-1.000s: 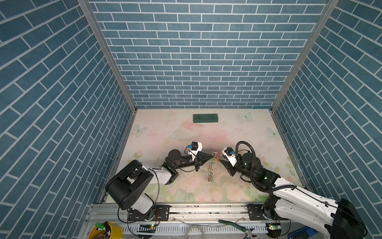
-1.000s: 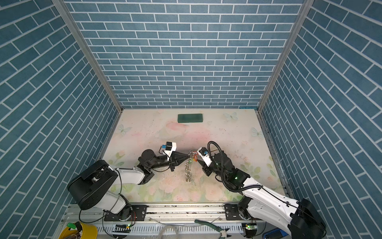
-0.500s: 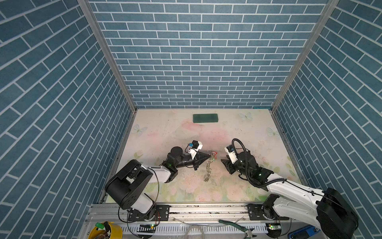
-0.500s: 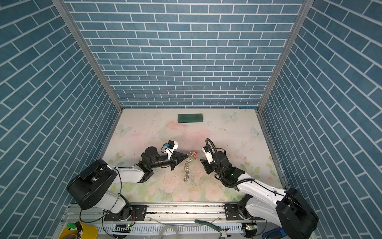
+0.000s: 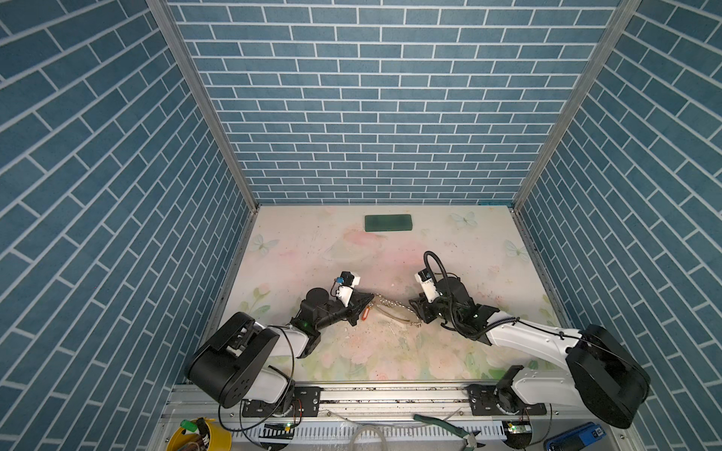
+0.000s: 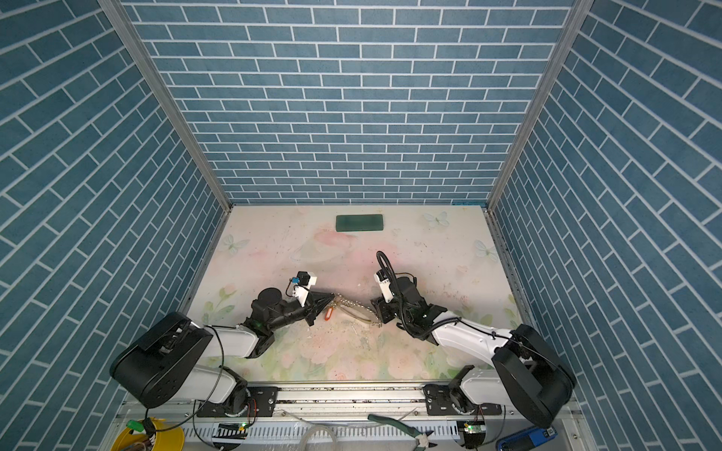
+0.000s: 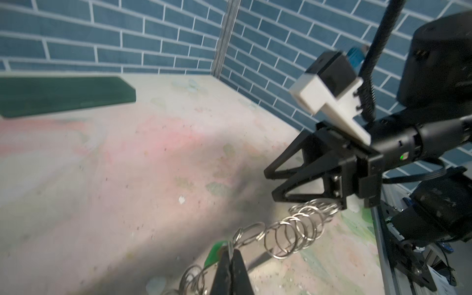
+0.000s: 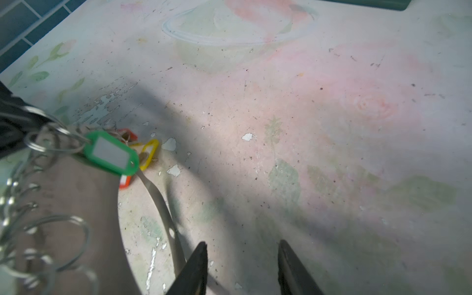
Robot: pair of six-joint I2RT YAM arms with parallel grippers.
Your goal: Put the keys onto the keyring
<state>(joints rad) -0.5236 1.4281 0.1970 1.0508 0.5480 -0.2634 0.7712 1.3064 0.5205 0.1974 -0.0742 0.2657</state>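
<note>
The keyring (image 5: 392, 309) (image 6: 354, 310) stretches across the mat between my two grippers, its split rings (image 7: 288, 235) fanned out. My left gripper (image 5: 373, 300) (image 6: 334, 299) (image 7: 231, 252) is shut on the keyring's edge beside a green-tagged key (image 8: 112, 153) (image 7: 214, 252). Yellow (image 8: 150, 153) and red (image 8: 127, 134) tagged keys lie just behind it. An orange tag (image 5: 365, 314) (image 6: 329, 313) shows below the left jaws. My right gripper (image 5: 415, 310) (image 6: 377, 311) (image 8: 242, 244) (image 7: 269, 186) stands open over the mat. The hoop's grey band (image 8: 163, 209) passes just outside one finger (image 8: 196, 265).
A dark green rectangular block (image 5: 388, 223) (image 6: 359, 223) (image 7: 58, 94) lies near the back wall. Blue brick walls enclose the mat on three sides. A metal rail (image 5: 390, 394) with cables and pliers (image 5: 449, 427) runs along the front edge.
My left gripper drew back to the left with the keyring. The keyring hung down before and now stretches sideways toward the right gripper. The right jaws widened.
</note>
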